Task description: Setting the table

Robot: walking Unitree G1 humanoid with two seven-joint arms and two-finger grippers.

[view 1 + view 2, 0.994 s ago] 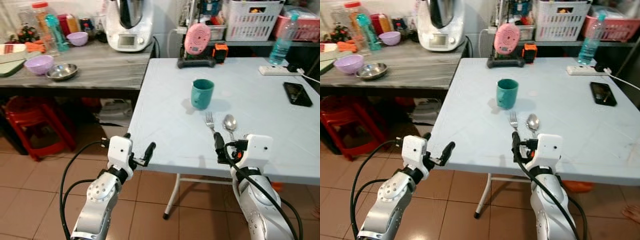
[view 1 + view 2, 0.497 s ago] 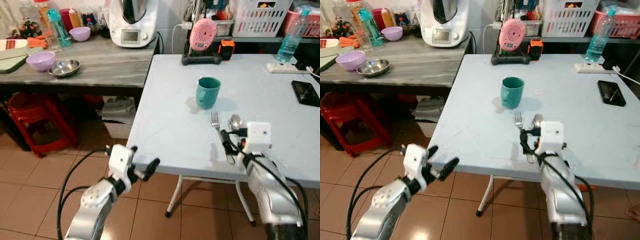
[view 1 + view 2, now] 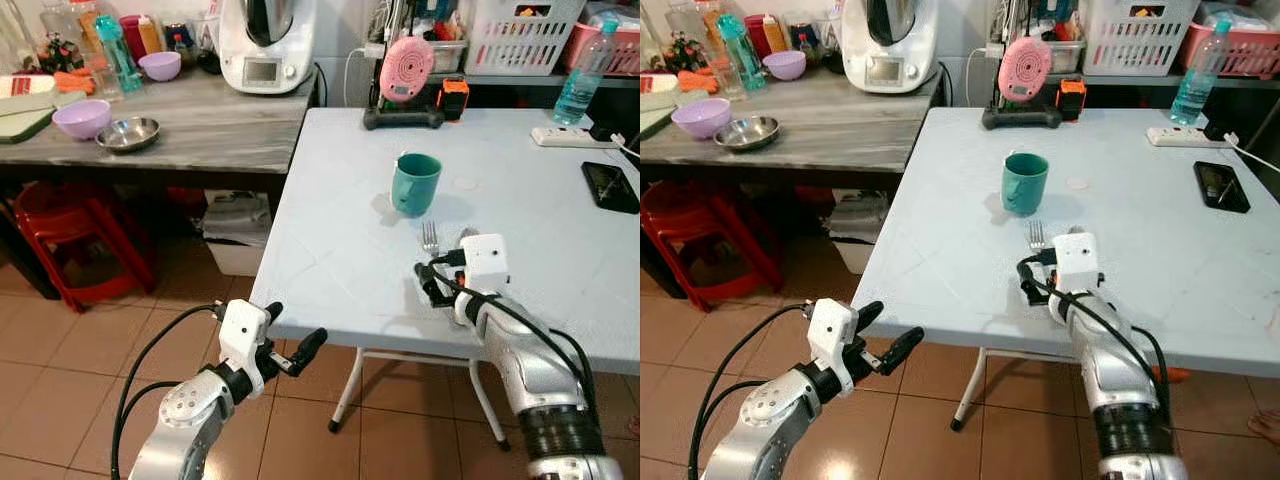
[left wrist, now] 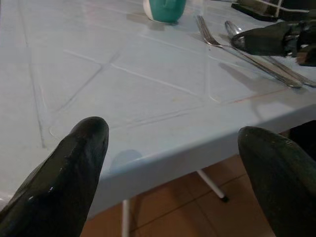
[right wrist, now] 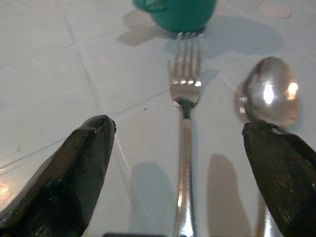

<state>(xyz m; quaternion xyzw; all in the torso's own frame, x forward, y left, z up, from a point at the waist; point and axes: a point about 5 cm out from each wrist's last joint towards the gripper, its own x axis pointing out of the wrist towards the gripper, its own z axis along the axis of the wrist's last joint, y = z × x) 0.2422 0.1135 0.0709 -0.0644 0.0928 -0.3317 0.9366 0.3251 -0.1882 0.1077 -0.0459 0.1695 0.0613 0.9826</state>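
A teal mug (image 3: 415, 183) stands near the middle of the white folding table (image 3: 340, 230). In front of it lie a steel fork (image 5: 185, 98) and a spoon (image 5: 269, 96), side by side with their handles toward me. My right gripper (image 3: 432, 286) hovers low over those handles near the table's front edge. It is open, its fingers (image 5: 64, 182) spread on either side of the cutlery and touching neither piece. My left gripper (image 3: 290, 335) is open and holds nothing, just in front of the table's front left corner.
A grey side counter (image 3: 200, 125) on the left carries two purple bowls, a steel bowl (image 3: 127, 133) and a white appliance (image 3: 265, 45). A pink device (image 3: 405, 70), a power strip, a phone (image 3: 610, 187) and a water bottle sit at the table's far side. Red stools (image 3: 75, 250) stand under the counter.
My right gripper has reached forward over the table, now above the fork and spoon handles. The left gripper has sunk a little in front of the table edge. The camera has shifted.
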